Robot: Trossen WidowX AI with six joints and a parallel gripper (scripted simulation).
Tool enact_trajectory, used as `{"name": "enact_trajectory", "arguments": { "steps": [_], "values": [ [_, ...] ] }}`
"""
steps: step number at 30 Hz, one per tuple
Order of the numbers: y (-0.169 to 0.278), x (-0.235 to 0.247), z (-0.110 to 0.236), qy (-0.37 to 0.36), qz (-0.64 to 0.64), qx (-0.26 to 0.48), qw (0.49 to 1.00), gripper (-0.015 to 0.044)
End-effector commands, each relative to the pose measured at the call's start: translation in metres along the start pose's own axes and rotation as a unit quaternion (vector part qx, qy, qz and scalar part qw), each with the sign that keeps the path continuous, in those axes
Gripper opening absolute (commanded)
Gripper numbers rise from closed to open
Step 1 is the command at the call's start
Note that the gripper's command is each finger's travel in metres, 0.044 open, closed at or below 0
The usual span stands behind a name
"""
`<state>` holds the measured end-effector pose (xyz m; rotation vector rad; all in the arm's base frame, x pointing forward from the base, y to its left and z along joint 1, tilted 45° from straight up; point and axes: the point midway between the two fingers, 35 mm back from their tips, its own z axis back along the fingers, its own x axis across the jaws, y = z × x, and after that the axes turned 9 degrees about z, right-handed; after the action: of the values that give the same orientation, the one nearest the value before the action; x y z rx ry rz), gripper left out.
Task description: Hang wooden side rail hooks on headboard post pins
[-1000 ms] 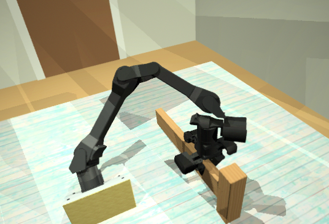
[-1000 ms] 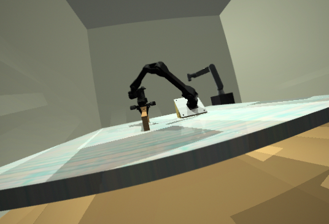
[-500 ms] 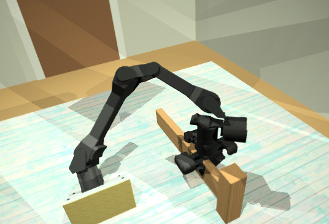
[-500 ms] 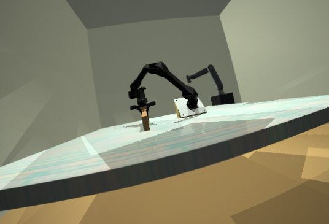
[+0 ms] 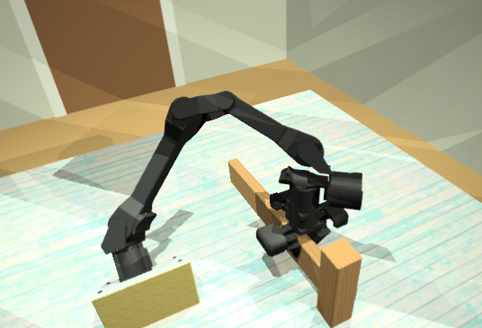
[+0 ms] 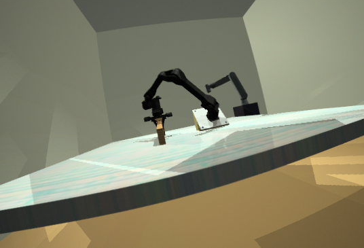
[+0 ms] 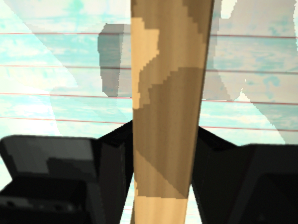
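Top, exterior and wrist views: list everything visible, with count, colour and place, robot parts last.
side rail: one, light wood, slanting across the table, held near the post
headboard post: one, light wood, upright at the rail's near end
steel hooks, pins: not visible
table: one, pale turquoise striped top, dark edge
base block: one, yellowish, under the arm's base
second arm: one, black, on a black box at the far table edge
arm: one, black
gripper: one, black, clamped on the rail
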<state>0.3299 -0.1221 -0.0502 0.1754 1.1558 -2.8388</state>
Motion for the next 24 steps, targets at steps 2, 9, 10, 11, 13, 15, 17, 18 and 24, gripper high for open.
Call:
{"name": "enact_trajectory", "arguments": {
  "steps": [2,9,10,11,13,15,17,18,24],
  "values": [
    [0.0037,0.0006,0.0038,0.002,0.0,0.004,1.0,0.0],
    [0.0043,0.0015,0.0045,0.002,0.0,0.004,1.0,0.0],
    [0.0044,0.0016,0.0044,0.002,0.0,0.004,1.0,0.0],
    [0.0045,0.0017,0.0043,0.002,0.0,0.004,1.0,0.0],
    [0.0047,0.002,0.0041,0.002,0.0,0.004,1.0,0.0],
    [0.0049,0.0022,0.0038,0.002,0.0,0.004,1.0,0.0],
    [0.0051,0.0022,0.0036,0.002,0.0,0.004,1.0,0.0],
    [0.0052,0.0021,0.0035,0.002,0.0,0.004,1.0,0.0],
    [0.0059,0.0016,0.0031,0.002,0.0,0.004,1.0,0.0]
  ]
}}
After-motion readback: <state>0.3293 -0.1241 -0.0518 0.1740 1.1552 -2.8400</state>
